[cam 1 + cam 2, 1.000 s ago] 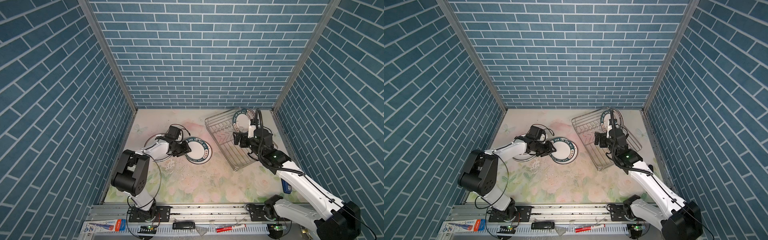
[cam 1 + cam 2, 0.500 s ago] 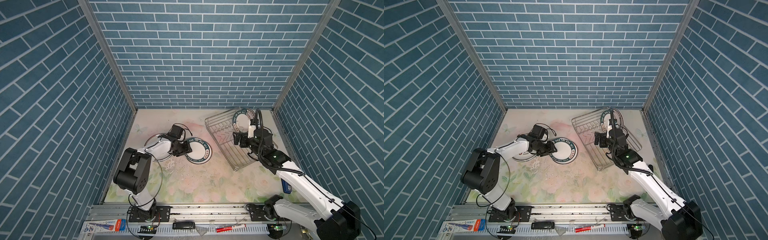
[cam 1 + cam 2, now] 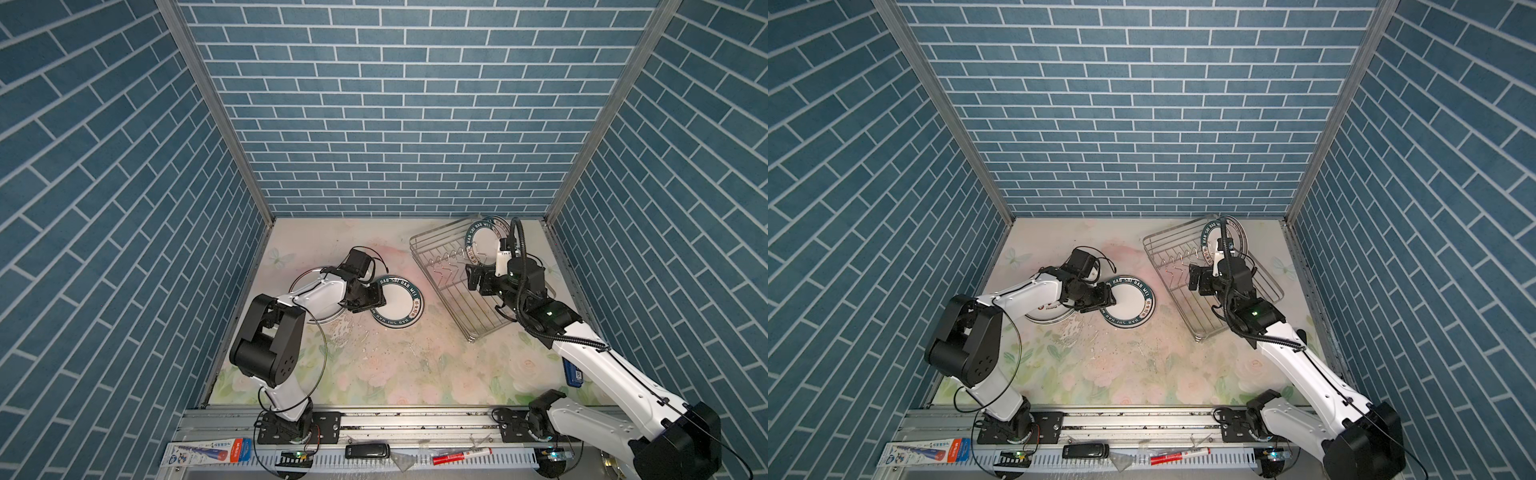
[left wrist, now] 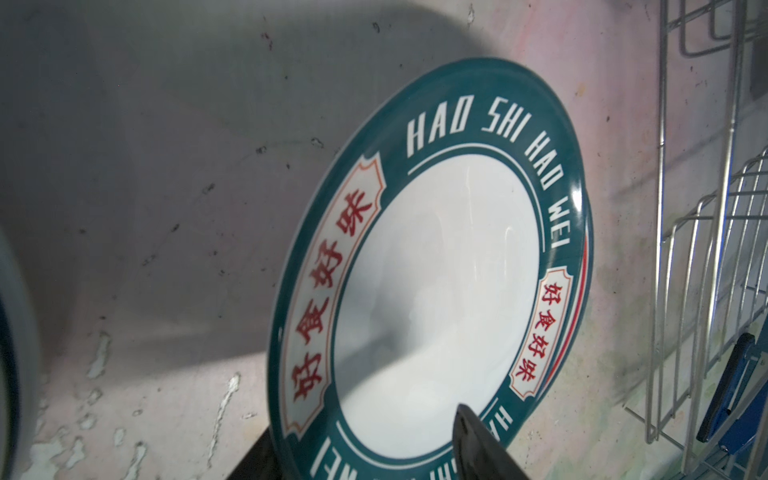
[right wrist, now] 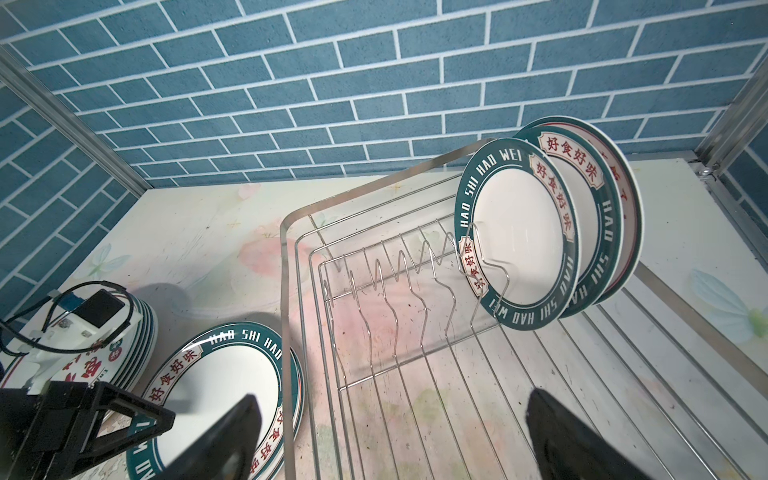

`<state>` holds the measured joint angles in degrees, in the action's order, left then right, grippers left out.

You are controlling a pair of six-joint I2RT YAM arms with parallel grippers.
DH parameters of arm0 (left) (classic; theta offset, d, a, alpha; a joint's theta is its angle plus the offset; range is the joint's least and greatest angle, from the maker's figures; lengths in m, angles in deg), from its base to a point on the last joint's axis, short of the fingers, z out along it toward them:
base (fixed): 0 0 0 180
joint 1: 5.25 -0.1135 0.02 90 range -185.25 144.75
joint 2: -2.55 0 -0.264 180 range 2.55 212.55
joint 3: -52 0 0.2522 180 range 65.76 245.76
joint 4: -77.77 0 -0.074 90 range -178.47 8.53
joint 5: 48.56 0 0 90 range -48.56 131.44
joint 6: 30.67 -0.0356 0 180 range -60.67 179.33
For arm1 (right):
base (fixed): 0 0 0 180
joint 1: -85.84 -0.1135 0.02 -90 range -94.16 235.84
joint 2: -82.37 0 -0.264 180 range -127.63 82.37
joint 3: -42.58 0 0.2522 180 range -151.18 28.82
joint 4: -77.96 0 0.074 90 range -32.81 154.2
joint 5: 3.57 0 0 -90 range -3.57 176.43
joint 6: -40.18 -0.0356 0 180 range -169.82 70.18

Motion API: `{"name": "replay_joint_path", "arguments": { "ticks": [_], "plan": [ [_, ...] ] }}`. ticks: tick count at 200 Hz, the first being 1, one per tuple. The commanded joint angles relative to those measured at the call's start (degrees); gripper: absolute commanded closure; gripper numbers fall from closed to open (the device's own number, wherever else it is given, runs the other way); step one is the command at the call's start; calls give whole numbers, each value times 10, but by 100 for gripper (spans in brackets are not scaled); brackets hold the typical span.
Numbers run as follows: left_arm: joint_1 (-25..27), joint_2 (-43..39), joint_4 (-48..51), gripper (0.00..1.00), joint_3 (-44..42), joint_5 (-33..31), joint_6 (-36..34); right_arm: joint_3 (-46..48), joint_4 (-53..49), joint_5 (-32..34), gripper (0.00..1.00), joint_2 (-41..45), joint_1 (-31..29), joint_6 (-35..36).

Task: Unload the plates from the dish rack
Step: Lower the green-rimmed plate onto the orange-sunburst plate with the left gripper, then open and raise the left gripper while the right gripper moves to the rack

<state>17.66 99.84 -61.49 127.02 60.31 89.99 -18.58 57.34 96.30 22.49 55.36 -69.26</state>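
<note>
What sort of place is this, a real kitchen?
Probably a mock kitchen cell for robot practice: blue brick-print walls box in a floral tabletop, two robot arms stand on a rail, and a dish rack holds plates.

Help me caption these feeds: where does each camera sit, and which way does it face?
Top views: high at the near edge, looking down on the table; both arms show.
Left wrist: on the left arm, low, facing the flat green-rimmed plate; fingertips show.
Right wrist: on the right arm, facing the dish rack and its three plates; fingers show.
Shared: both wrist views show that plate and the dish rack.
</note>
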Motion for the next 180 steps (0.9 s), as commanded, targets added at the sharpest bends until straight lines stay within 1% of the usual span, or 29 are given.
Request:
{"name": "replay_joint_path", "arguments": {
  "ticks": [1, 60, 134, 151, 180],
  "plan": [
    [3, 7, 15, 40, 14, -5, -13, 13, 6, -3, 1, 4, 0, 18],
    [4, 11, 19, 38, 18, -5, -13, 12, 6, -3, 1, 4, 2, 19],
    [4, 28, 22, 38, 26, 4, -21, 13, 6, -4, 1, 4, 2, 19],
    [4, 24, 25, 38, 26, -1, -22, 13, 6, -5, 1, 3, 3, 19],
    [5, -2, 30, 37, 22, -30, -28, 7, -2, -2, 1, -5, 4, 21]
  ]
}}
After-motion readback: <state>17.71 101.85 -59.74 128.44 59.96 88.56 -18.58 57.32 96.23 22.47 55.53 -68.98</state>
